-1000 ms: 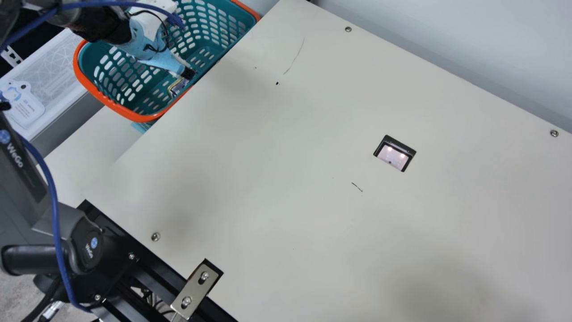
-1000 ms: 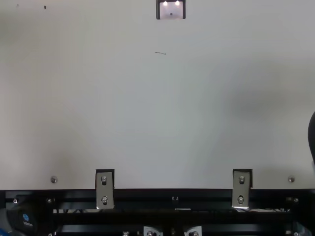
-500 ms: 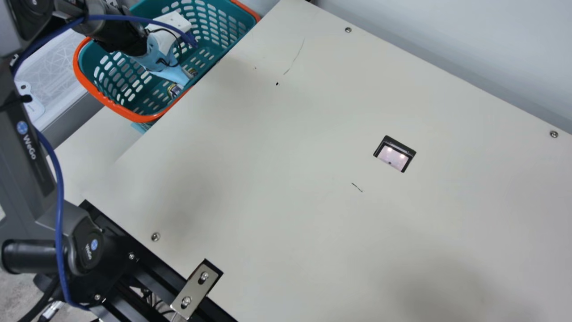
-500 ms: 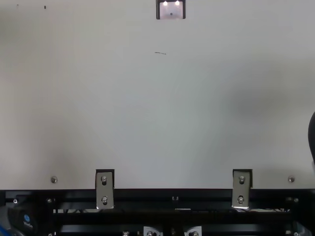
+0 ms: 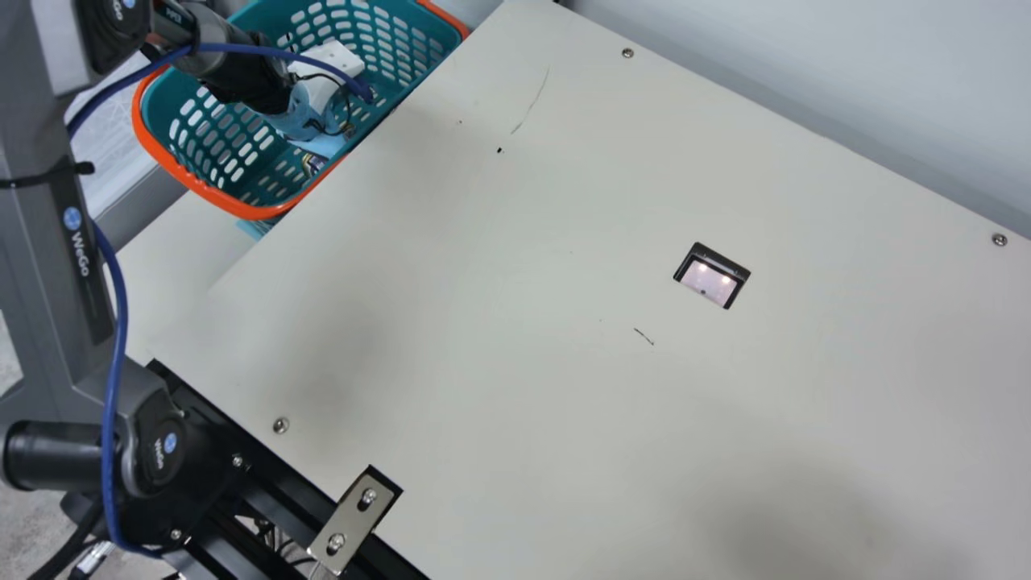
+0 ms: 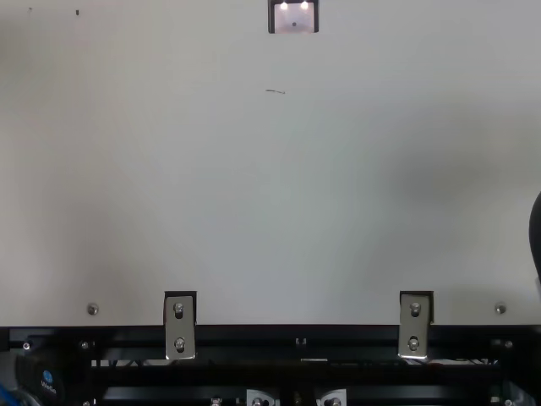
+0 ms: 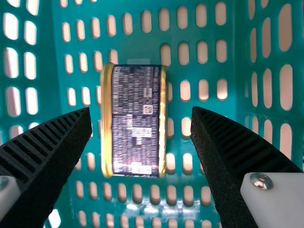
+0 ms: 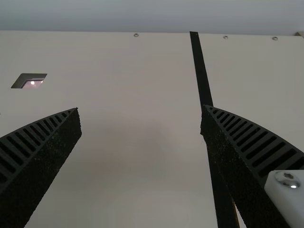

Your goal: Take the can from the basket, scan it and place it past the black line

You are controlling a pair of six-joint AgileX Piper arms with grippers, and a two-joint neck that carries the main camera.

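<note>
Apparently at the picking step, ahead of both scanning and placing. Gripping nothing with the left fingers (image 7: 57,147), spread wide at the end of the left arm (image 5: 40,209), inside the basket (image 5: 256,214). Looking down in the left wrist view at the can (image 7: 137,128), lying on its side on the basket floor, with a gold rim towards either finger and a printed code facing the camera. Now needs, by the look of it, a lower approach, a slight shift to centre on the can, then an even squeeze on both rims. Could catch a finger in the basket's slots or snag the wall, so best kept straight down and, afterwards, straight up. Likely to call for a turn of the can after lifting, so as to show that code to the scanner window (image 5: 712,278) set in the desk (image 5: 523,403). Also open and empty with the right fingers (image 8: 47,147), over the desk near the black line (image 8: 200,71), perhaps useful for the final placing beyond it
</note>
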